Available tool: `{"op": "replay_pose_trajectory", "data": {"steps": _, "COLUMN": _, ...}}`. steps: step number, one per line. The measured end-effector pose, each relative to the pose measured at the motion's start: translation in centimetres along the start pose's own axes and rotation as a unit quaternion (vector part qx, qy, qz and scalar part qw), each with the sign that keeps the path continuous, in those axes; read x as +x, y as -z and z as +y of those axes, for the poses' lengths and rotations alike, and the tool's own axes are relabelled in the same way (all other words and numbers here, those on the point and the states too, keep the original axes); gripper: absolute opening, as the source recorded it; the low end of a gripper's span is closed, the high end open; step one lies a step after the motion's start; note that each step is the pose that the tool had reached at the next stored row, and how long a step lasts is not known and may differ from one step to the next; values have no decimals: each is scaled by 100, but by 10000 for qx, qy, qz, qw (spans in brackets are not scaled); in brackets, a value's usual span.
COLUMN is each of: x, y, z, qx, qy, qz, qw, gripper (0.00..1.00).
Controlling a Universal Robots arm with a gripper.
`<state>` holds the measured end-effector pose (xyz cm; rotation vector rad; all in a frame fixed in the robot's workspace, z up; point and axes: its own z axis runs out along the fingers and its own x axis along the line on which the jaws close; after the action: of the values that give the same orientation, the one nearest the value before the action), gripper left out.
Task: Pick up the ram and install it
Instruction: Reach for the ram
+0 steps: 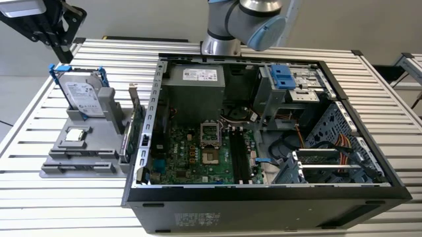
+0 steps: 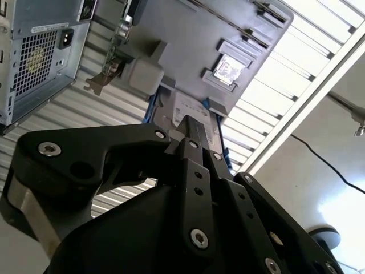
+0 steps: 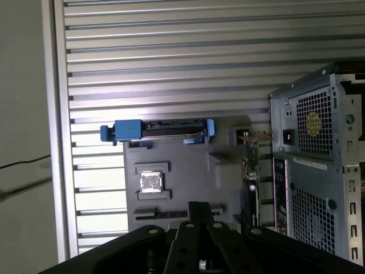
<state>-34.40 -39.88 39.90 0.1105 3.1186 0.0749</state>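
The gripper (image 3: pixel 199 206) hangs, jaws drawn together on nothing, over the grey holder (image 3: pixel 188 165), where the thin dark strip just ahead of them is probably the ram (image 3: pixel 159 213) (light, stiff, fragile: I would pinch its flat faces mid-length, sparing the contacts).

Slatted metal table (image 1: pixel 59 207), pale grey floor (image 3: pixel 25 85) beside it, black cable (image 3: pixel 23 162) on floor.

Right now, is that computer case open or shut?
Open. The computer case has no side panel on, and its green motherboard lies exposed to view.
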Motion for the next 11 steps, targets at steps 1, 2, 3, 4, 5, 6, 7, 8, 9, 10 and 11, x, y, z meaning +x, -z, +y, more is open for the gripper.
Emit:
{"op": "replay_pose_trajectory", "data": {"steps": 1, "x": 5, "y": 0, "z": 0, "qx": 0, "qy": 0, "qz": 0, "qw": 10000, "gripper": 0}}
{"op": "replay_pose_trajectory", "data": {"steps": 2, "x": 11, "y": 0, "z": -1, "qx": 0, "qy": 0, "qz": 0, "qw": 10000, "gripper": 0}}
{"op": "replay_pose_trajectory", "data": {"steps": 3, "x": 16, "y": 0, "z": -1, "qx": 0, "qy": 0, "qz": 0, "qw": 10000, "gripper": 0}}
{"op": "replay_pose_trajectory", "data": {"steps": 4, "x": 20, "y": 0, "z": -1, "qx": 0, "qy": 0, "qz": 0, "qw": 10000, "gripper": 0}}
{"op": "replay_pose_trajectory", "data": {"steps": 5, "x": 25, "y": 0, "z": -2, "qx": 0, "qy": 0, "qz": 0, "qw": 10000, "gripper": 0}}
{"op": "replay_pose_trajectory", "data": {"steps": 6, "x": 30, "y": 0, "z": -2, "qx": 0, "qy": 0, "qz": 0, "qw": 10000, "gripper": 0}}
{"op": "replay_pose_trajectory", "data": {"steps": 7, "x": 35, "y": 1, "z": -3, "qx": 0, "qy": 0, "qz": 0, "qw": 10000, "gripper": 0}}
{"op": "replay_pose_trajectory", "data": {"steps": 8, "x": 40, "y": 1, "z": -3, "qx": 0, "qy": 0, "qz": 0, "qw": 10000, "gripper": 0}}
{"op": "replay_pose_trajectory", "data": {"steps": 9, "x": 45, "y": 1, "z": -3, "qx": 0, "qy": 0, "qz": 0, "qw": 10000, "gripper": 0}}
{"op": "replay_pose_trajectory", "data": {"steps": 10, "x": 50, "y": 1, "z": -3, "qx": 0, "qy": 0, "qz": 0, "qw": 10000, "gripper": 0}}
{"op": "replay_pose_trajectory", "data": {"steps": 11, "x": 55, "y": 1, "z": -4, "qx": 0, "qy": 0, "qz": 0, "qw": 10000, "gripper": 0}}
